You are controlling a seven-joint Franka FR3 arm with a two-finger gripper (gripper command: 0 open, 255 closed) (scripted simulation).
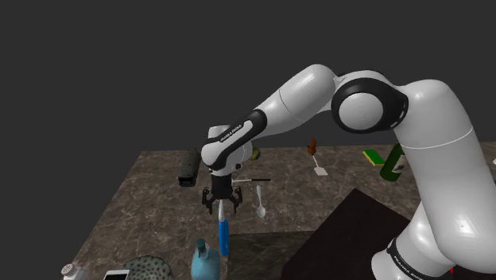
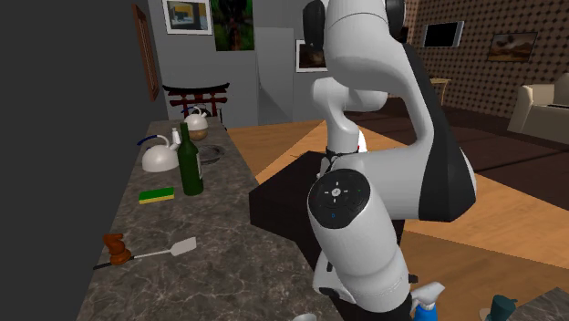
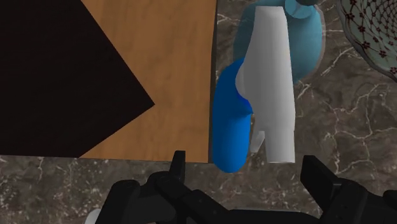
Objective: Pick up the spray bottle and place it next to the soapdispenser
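White glossy arm [image 1: 302,91]; dark joint bands [image 1: 257,125]; 2 black fingers [image 3: 178,167]; blue-marked joint cap [image 2: 336,195].

We see the spray bottle [image 1: 223,235], blue-bodied with a white trigger head, standing upright at the dark marbled counter's [image 1: 143,199] edge. The pale blue soap dispenser [image 1: 204,261] stands close beside it, on the shoulder view's left and nearer.
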